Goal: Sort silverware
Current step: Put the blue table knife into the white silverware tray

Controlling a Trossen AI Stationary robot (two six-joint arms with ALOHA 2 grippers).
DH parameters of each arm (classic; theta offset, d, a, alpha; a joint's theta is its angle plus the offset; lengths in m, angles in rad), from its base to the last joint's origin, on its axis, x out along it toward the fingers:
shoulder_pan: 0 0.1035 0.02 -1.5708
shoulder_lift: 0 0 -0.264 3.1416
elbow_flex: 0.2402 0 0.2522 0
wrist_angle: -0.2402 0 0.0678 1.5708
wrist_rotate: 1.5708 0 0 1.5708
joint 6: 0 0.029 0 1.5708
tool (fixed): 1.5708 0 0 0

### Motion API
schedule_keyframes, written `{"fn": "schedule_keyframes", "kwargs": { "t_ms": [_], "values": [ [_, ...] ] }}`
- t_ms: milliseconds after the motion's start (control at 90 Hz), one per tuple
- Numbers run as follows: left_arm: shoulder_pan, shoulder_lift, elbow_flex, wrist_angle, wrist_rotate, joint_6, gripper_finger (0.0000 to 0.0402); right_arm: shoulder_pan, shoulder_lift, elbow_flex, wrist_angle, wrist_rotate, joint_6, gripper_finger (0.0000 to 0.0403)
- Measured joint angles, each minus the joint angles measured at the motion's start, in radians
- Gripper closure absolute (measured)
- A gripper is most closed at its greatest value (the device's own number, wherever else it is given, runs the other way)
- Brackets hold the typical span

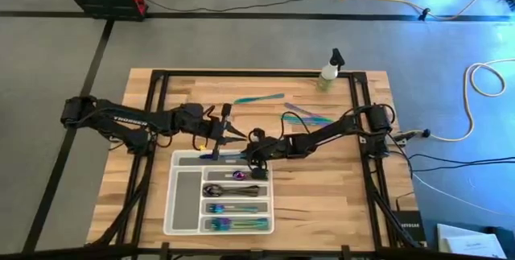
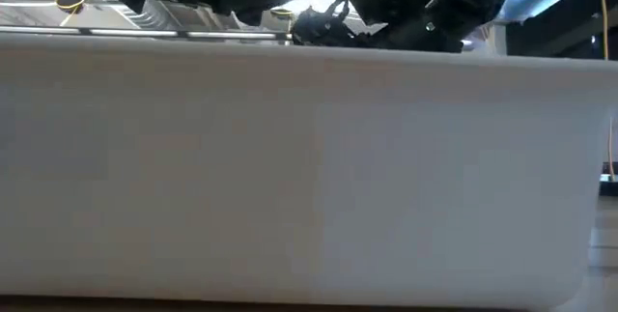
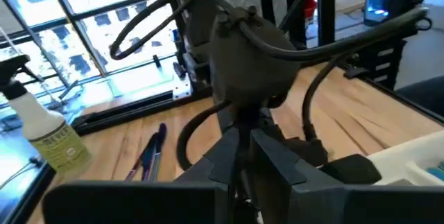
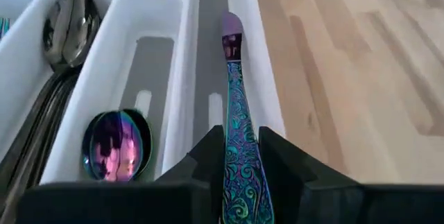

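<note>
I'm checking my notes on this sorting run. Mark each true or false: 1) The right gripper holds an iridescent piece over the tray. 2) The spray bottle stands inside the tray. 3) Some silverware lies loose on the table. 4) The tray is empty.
1) True: the right gripper is shut on an iridescent piece above the tray.
2) False: the spray bottle stands at the table's far edge.
3) True: loose silverware.
4) False: it holds spoons.
</note>
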State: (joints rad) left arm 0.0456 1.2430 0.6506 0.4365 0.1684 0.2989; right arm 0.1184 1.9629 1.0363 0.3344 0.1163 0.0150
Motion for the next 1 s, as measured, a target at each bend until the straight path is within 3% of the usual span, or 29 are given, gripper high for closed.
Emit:
{"fn": "schedule_keyframes", "kwargs": {
  "t_ms": [144, 633, 678, 733, 833, 911, 1000],
  "values": [
    [0.002, 0.0, 0.0, -0.01, -0.003, -0.002, 0.0378, 0.0, 0.0, 0.0, -0.021, -0.004, 0.012, 0.034],
    [0.002, 0.0, 0.0, -0.032, -0.01, -0.003, 0.0378, 0.0, -0.007, 0.0, -0.061, 0.013, -0.054, 0.0256],
    [0.002, 0.0, 0.0, -0.036, -0.023, 0.0, 0.0378, 0.003, -0.028, 0.0, -0.09, 0.064, -0.113, 0.0253],
    [0.002, 0.0, 0.0, -0.038, -0.047, 0.006, 0.0378, 0.015, -0.069, -0.001, -0.137, 0.204, -0.192, 0.0252],
    [-0.018, -0.003, 0.0, -0.037, -0.156, 0.024, 0.0378, 0.002, -0.152, 0.001, -0.241, 0.387, -0.317, 0.0258],
    [-0.044, -0.013, 0.0, -0.036, -0.252, 0.049, 0.0378, -0.051, -0.198, -0.009, -0.313, 0.385, -0.347, 0.0266],
    [-0.059, -0.035, -0.001, -0.04, -0.278, 0.071, 0.0378, -0.146, -0.226, -0.033, -0.324, 0.289, -0.373, 0.0274]
  ]
}}
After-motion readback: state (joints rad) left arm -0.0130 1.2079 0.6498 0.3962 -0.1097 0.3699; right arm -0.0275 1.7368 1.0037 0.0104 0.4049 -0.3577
